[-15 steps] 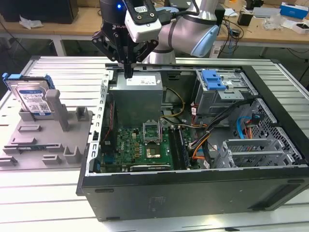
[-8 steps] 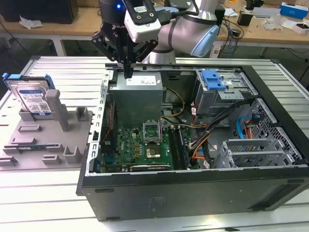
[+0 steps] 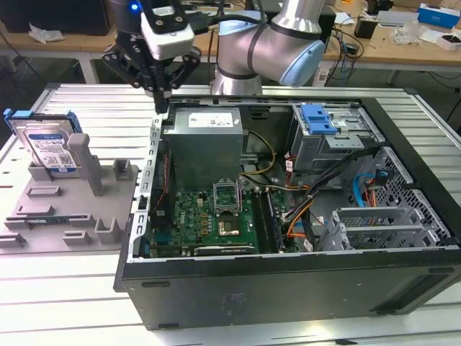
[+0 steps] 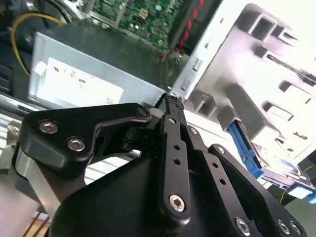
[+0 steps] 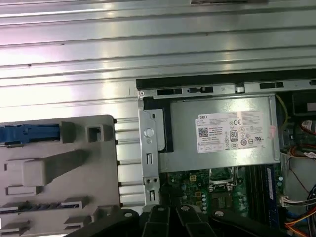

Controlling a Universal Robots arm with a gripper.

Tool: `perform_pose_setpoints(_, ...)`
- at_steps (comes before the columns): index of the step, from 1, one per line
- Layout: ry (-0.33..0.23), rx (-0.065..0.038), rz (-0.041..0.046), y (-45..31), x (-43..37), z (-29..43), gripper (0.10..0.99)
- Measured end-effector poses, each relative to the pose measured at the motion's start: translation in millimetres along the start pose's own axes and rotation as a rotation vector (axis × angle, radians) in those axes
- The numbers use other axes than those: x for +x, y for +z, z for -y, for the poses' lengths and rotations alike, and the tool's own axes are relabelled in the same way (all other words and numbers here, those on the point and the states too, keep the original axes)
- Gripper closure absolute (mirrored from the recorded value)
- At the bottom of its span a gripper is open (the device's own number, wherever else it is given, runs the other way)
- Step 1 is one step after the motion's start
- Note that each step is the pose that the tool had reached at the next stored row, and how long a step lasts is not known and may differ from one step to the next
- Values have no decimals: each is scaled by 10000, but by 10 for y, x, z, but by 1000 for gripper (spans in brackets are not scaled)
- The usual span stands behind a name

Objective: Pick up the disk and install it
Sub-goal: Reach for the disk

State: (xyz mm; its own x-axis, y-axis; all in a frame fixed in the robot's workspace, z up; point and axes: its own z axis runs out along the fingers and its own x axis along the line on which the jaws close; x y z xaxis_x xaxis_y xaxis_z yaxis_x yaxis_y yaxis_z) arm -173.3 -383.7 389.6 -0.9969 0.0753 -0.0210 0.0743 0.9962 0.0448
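Silver slats form the bench, which carries one open black computer case and one grey holder just beside it, on the exterior view's left. One silver and pale blue robot arm reaches in from behind the case.

The arm's black fingers are pressed together and hold nothing. They point down at the case's far corner on the exterior view's left, right by the rim. Whether they touch the rim cannot be told. In the second wrist view the fingers meet in a single ribbed tip over that same corner.

The one disk stands upright in the holder's far end, well apart from the fingers. Its silver face and white-and-blue label are turned toward the camera, and a blue bracket frames it. In the first wrist view the disk shows as a blue strip at the holder's edge.

Inside the case lie one big grey box with one white sticker on top, one green circuit board just below it, and one blue latch on the metal cage toward the exterior view's right. Red, orange and blue cables run between them.
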Motion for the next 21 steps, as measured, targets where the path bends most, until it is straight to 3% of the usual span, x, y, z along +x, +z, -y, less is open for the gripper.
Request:
perform_pose_setpoints(3, -1, 0, -16, 14, 166, -60, 980)
perform_pose_setpoints(9, 0, 3, -50, 30, 410, -162, 980)
perform_pose_setpoints(11, 3, 5, -85, 37, 526, -199, 980)
perform_pose_setpoints(18, 7, 13, -180, 55, 810, -289, 980)
perform_pose_setpoints(21, 11, 18, -242, 69, 1007, -363, 980)
